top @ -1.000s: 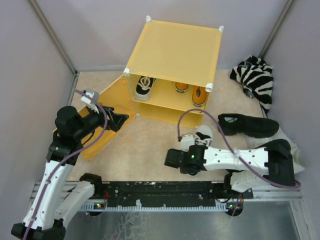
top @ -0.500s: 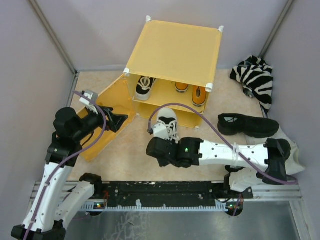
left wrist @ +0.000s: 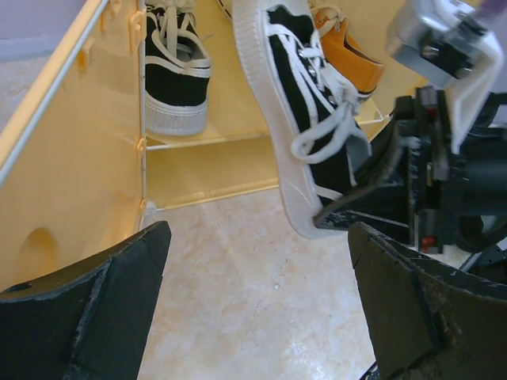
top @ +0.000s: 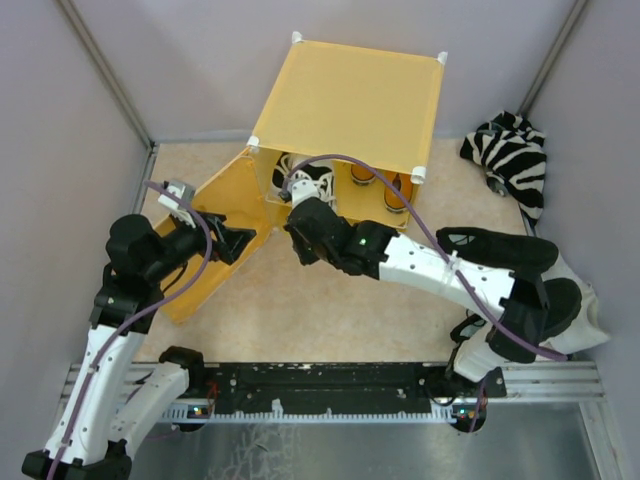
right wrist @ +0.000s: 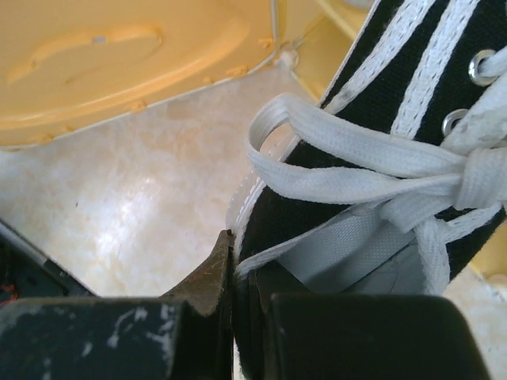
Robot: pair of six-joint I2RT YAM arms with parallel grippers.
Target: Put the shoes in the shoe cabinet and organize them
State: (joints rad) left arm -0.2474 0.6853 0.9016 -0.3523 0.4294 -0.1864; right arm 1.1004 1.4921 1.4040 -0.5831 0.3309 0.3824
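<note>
I am looking down from the top camera, and the cabinet (top: 350, 95) is sitting at 12 o'clock on the table (top: 290, 300), its door (top: 210, 215) hanging open toward 8 o'clock. My right gripper (right wrist: 244, 281) is reaching up to the cabinet's mouth. Its fingers (right wrist: 202, 297) are pinched tight on the heel collar of a black-and-white sneaker (left wrist: 305, 111), with no gap showing beside the cloth. That sneaker is hanging tilted at the opening, toe pointing in at 12 o'clock, heel dipping below the shelf (left wrist: 206, 142) edge and white sole turned toward 9 o'clock. Whether it is touching the shelf I cannot tell. Its mate (left wrist: 174, 71) is already standing on the shelf's left side, just beside the held one. Two orange sneakers (top: 398, 193) are sitting on the right side of the same shelf, at 3 o'clock from the held shoe. My left gripper (top: 236, 243) is hovering beside the open door, facing the cabinet, with its fingers (left wrist: 87, 309) spread wide and nothing between them. A black shoe (top: 495, 250) is lying at 3 o'clock on the table, well apart from the cabinet, and a zebra cloth (top: 510, 155) is bunched in the corner at 2 o'clock.
</note>
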